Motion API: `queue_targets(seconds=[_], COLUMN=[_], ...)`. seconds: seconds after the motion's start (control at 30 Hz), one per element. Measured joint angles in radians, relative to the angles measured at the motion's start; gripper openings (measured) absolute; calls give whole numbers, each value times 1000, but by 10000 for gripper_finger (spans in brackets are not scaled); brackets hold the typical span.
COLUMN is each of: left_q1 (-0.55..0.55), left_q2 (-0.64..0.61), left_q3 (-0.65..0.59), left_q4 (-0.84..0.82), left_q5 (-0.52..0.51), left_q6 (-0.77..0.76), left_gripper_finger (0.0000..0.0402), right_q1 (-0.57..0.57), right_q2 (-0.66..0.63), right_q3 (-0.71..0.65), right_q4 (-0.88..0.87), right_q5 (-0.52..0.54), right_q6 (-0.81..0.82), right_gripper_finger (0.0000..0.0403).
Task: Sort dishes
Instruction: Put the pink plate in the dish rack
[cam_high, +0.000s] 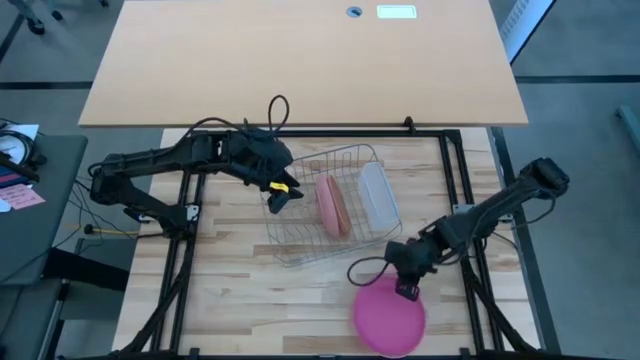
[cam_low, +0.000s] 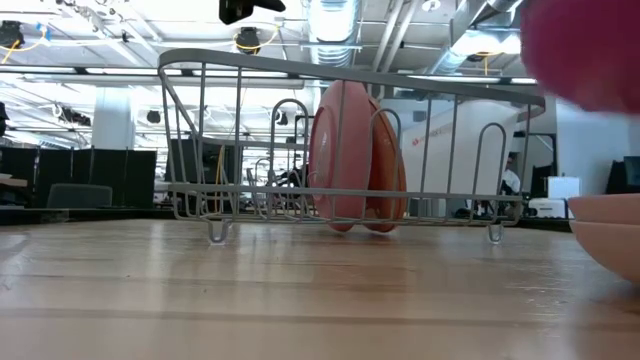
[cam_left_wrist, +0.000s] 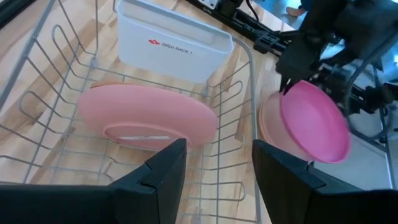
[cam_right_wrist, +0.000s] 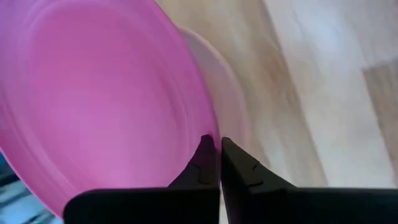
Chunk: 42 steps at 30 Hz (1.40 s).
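Note:
A magenta plate (cam_high: 388, 318) is held by my right gripper (cam_high: 408, 287) near the table's front right. It is raised over a stack of pale pink plates (cam_low: 610, 240), which also shows in the left wrist view (cam_left_wrist: 268, 127). Two salmon-pink plates (cam_high: 333, 205) stand on edge in the wire rack (cam_high: 300, 245), and they show in the low view (cam_low: 352, 155) as well. My left gripper (cam_high: 280, 195) hovers open and empty over the rack's left part, and its wrist view (cam_left_wrist: 217, 168) looks down on the racked plates (cam_left_wrist: 149, 115). My right gripper pinches the magenta plate's rim (cam_right_wrist: 210, 127) between its two fingers, one on the inner face and one on the underside. The fingers slant down from the table's far right onto the plate's far edge (cam_high: 400, 292). The plate (cam_left_wrist: 314, 121) hangs tilted, lifted clear of the pale pink stack.
A translucent rectangular tub (cam_high: 378, 195) sits in the rack's right end, beside the standing plates. The rack's left half is bare wire. Dark frame rails (cam_high: 470, 190) run along the table's sides. Bare wood lies at the front left.

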Motion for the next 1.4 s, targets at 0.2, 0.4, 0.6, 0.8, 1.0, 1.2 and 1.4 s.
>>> queue_targets(seconds=[0.2, 0.4, 0.6, 0.8, 1.0, 1.2, 1.4], left_q1=[0, 0, 4, -3, -3, -3, -3], left_q2=[0, 0, 0, 0, 0, 0, 0], left_q3=[0, 0, 0, 0, 0, 0, 0], left_q4=[1, 20, 124, 347, 558, 609, 610], left_q5=[0, -36, -58, -152, -273, -369, -450], left_q6=[-1, -18, -111, -243, -272, -282, -290], left_gripper_finger=[177, 177, 177, 177, 177, 177, 177], right_q1=[-59, -109, -188, -321, -474, -621, -748], right_q2=[-137, -249, -325, -392, -454, -459, -400], right_q3=[0, 0, 0, 0, 0, 0, 0], right_q4=[136, 275, 401, 568, 837, 1173, 1533], right_q5=[5, 95, 104, 99, 92, -15, -216], right_q6=[45, 68, 50, -6, -32, -42, 49], right_gripper_finger=[1, 1, 0, 0, 0, 0, 0])
